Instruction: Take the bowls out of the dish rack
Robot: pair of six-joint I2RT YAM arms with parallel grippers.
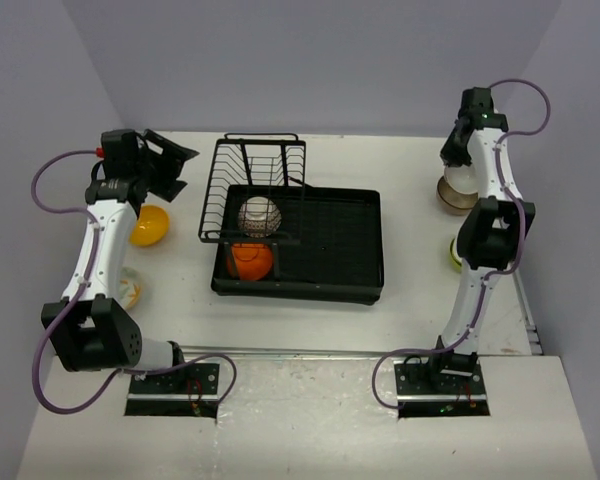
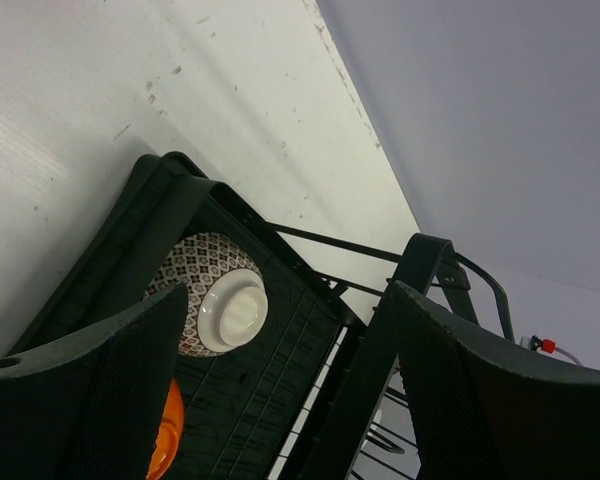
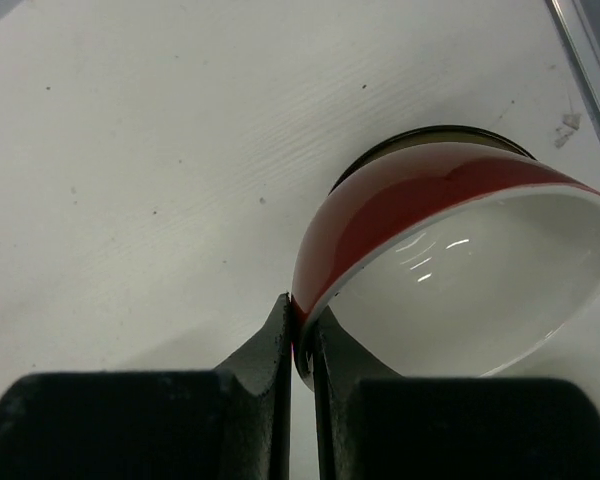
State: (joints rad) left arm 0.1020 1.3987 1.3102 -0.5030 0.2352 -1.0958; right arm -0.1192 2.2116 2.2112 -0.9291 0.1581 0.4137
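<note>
Right gripper [image 3: 302, 310] clamped on red bowl [image 3: 410, 200] rim, far right, prob. atop brown bowl [image 1: 448, 198], left gripper [image 2: 285, 290] spread wide left of dish rack [image 1: 330, 240], floral bowl [image 1: 259, 215], orange bowl [image 1: 250, 260] inside

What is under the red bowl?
A dark-rimmed bowl sits just below the red bowl, which the right end effector pinches by its rim. Only part of it shows; the rest is covered.

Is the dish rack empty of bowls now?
No, the top view shows a patterned bowl and an orange bowl sitting in the dish rack.
</note>
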